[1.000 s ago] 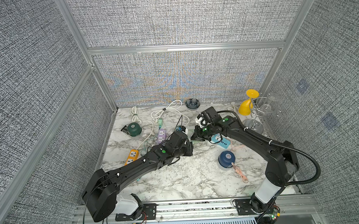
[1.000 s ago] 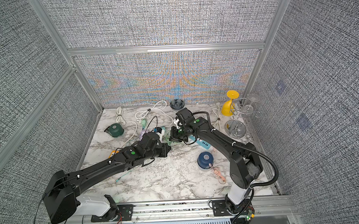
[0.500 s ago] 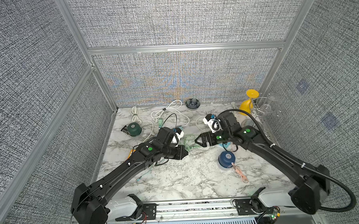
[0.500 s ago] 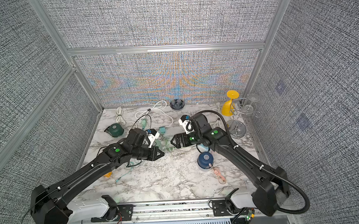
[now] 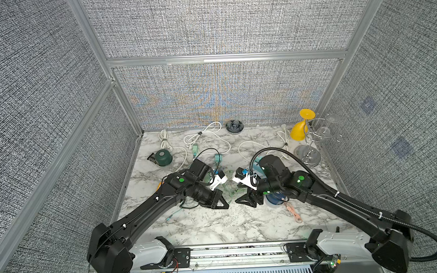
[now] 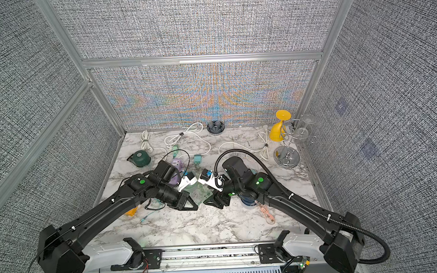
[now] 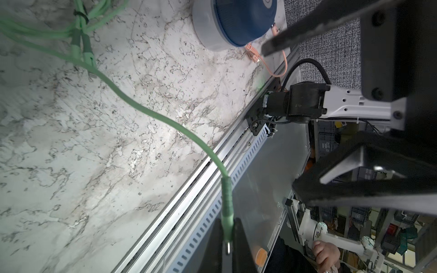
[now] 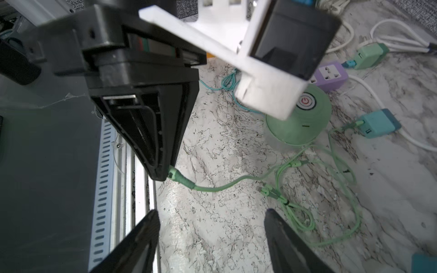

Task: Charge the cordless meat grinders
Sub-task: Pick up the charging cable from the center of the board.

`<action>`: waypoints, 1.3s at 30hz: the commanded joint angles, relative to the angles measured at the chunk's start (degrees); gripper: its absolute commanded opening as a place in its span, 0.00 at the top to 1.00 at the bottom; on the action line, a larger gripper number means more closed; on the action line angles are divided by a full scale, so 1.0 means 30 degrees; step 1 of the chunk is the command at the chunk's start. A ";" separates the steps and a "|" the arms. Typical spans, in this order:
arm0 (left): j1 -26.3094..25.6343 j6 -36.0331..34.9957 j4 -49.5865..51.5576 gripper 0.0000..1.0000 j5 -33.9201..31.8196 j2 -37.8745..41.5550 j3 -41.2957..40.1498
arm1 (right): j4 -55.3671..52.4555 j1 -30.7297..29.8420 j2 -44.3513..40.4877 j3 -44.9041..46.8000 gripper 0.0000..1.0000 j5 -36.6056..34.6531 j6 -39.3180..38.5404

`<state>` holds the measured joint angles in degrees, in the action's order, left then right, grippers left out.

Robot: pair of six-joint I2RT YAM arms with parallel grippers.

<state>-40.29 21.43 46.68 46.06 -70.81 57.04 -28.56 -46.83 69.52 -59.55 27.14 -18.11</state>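
Holding the plug end of the mint green cable, the left jaws are pressed together on its connector. The bare metal tip points back toward that arm's wrist, so it is not free to enter a port.

The right jaws stand apart and empty, facing the left jaws tip to tip, with the cable between them.

- Mint green grinder: near, on the far side of the left jaws, upright on the table. Its charging port cannot be made out.
- Navy blue grinder: just beside the right jaws, with a pink cable at its base.
- Dark green grinder: well apart from both pairs of jaws.

Step in hand, as judged: a handover of the plug, so that it can be turned and offered to the mint unit.

To do it well:
- The right jaws should close on the ribbed collar that shows just outside the left jaws.
- They should grip square to the connector's axis.
- The left jaws should let go only once that grip is firm.
- The loose coils below need to stay slack, or a pull may drag the teal adapter.

Materials and shapes:
- The cable is soft and rubbery, and springs into loops.
- The collar is ridged, so it should give good purchase.
- The grinders are smooth matt domes over clear, glossy bases.
- The mint grinder carries a round silver button with a red power mark.
- The table is polished, veined marble, probably slippery.
- The teal adapter and purple power strip beyond the left jaws are boxy, hard plastic.
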 commanded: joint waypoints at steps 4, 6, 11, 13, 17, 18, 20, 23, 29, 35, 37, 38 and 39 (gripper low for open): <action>0.0163 -0.0628 0.0172 1.00 0.1065 0.0154 -0.0049 | -0.0711 -0.1818 0.0906 -0.0677 0.28 -0.0811 -0.3584; 0.0247 -0.0727 0.0178 1.00 0.1301 0.0178 -0.0102 | -0.1395 -0.2181 0.1477 -0.1213 0.32 -0.1168 -0.4103; 0.0306 -0.0764 0.0057 1.00 0.1489 0.0417 -0.0218 | -0.1515 -0.2521 0.2033 -0.1629 0.38 -0.1662 -0.4590; 0.0306 -0.0830 0.0057 1.00 0.1632 0.0427 -0.0233 | -0.1576 -0.2598 0.2262 -0.1821 0.42 -0.1807 -0.4756; 0.0317 -0.0819 -0.0137 1.00 0.1812 0.0293 -0.0261 | -0.1990 -0.2719 0.2820 -0.2224 0.51 -0.1780 -0.5065; 0.0328 -0.0817 -0.0148 1.00 0.1859 0.0265 -0.0234 | -0.2021 -0.2726 0.2921 -0.2289 0.54 -0.1780 -0.5111; 0.0335 -0.0903 -0.0102 1.00 0.1864 0.0114 -0.0175 | -0.2068 -0.2773 0.3040 -0.2386 0.64 -0.1878 -0.5210; 0.0328 -0.0933 -0.0119 1.00 0.1938 0.0013 -0.0082 | -0.2238 -0.2818 0.3193 -0.2522 0.71 -0.2199 -0.5265; 0.0337 -0.1055 -0.0060 1.00 0.2125 -0.0071 0.0027 | -0.2783 -0.2817 0.3365 -0.2742 0.74 -0.2711 -0.5444; 0.0364 -0.1167 -0.0139 1.00 0.2623 -0.0080 0.0046 | -0.2551 -0.2811 0.3574 -0.2680 0.76 -0.3407 -0.5478; 0.0337 -0.1199 -0.0079 1.00 0.2758 -0.0073 0.0069 | -0.2399 -0.2817 0.3691 -0.2709 0.78 -0.3719 -0.5506; 0.0364 -0.1247 -0.0011 1.00 0.2832 -0.0072 0.0064 | -0.2324 -0.2813 0.3768 -0.2739 0.78 -0.3890 -0.5536; 0.0350 -0.1305 0.0069 1.00 0.2873 -0.0087 0.0088 | -0.2206 -0.2796 0.3781 -0.2764 0.78 -0.4039 -0.5564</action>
<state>-39.07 19.05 47.40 49.39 -71.13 56.51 -36.49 -55.35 80.18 -67.55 20.95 -35.73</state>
